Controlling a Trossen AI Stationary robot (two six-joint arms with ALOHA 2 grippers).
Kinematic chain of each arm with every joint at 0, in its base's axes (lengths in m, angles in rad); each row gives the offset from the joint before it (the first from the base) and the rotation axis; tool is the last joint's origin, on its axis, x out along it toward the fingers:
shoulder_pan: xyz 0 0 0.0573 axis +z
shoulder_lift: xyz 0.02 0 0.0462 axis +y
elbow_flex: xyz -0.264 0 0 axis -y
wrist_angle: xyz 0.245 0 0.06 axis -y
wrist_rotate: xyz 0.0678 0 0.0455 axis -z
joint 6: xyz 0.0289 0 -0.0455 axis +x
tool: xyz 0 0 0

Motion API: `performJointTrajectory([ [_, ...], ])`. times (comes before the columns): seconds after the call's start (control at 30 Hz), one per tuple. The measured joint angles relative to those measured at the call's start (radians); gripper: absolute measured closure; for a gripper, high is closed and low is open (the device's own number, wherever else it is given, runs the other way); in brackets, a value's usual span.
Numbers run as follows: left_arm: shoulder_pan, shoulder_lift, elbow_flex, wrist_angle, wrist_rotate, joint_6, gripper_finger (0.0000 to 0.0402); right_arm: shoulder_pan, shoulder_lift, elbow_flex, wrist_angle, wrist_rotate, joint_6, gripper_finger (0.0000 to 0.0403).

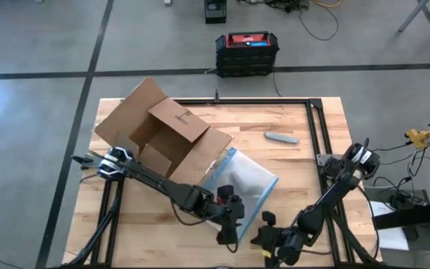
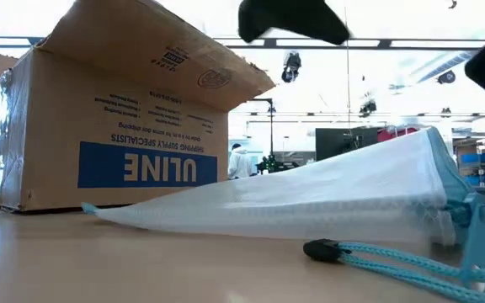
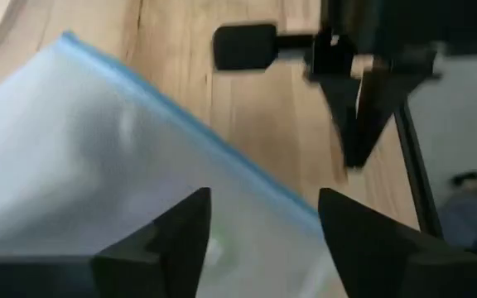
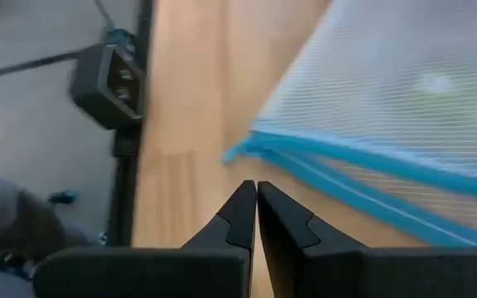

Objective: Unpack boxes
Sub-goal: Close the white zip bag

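Blue cord [image 2: 394, 259] from the clear zip pouch [image 1: 243, 183] trails closest to my low camera, the pouch slumped behind it on the surface [image 1: 297, 161]. My left hand [image 1: 228, 223] sits at the pouch's near edge with fingers [image 3: 176, 240] half open, holding nothing. My right hand [image 1: 275, 240], pinched fully shut and empty, waits just beside the pouch's near corner. Behind and to the left stands the cardboard box [image 1: 155, 131], flaps open. I judge the left arm nearer it, so that arm should reach back.
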Motion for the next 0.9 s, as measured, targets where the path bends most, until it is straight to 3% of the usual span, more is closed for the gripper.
performJointTrajectory([
  [0.13, -0.035, 0.0, 0.039, -0.139, -0.001, -0.024, 0.0174, 0.012, 0.013, -0.023, 0.015, 0.007, -0.025, 0.04],
  [0.27, -0.062, 0.007, -0.006, -0.115, -0.05, -0.069, 0.0186, 0.01, 0.039, -0.008, 0.062, 0.025, -0.046, 0.0381],
  [0.5, -0.068, 0.011, -0.204, 0.107, -0.072, -0.161, 0.0221, -0.003, 0.136, 0.092, 0.129, 0.064, -0.111, 0.0365],
  [0.7, -0.071, 0.013, -0.393, 0.37, -0.078, -0.204, 0.0246, -0.046, 0.276, 0.235, 0.127, 0.066, -0.111, 0.038],
  [0.9, -0.074, 0.012, -0.508, 0.421, -0.085, -0.208, 0.0263, -0.07, 0.355, 0.359, -0.114, 0.06, 0.006, 0.0399],
])
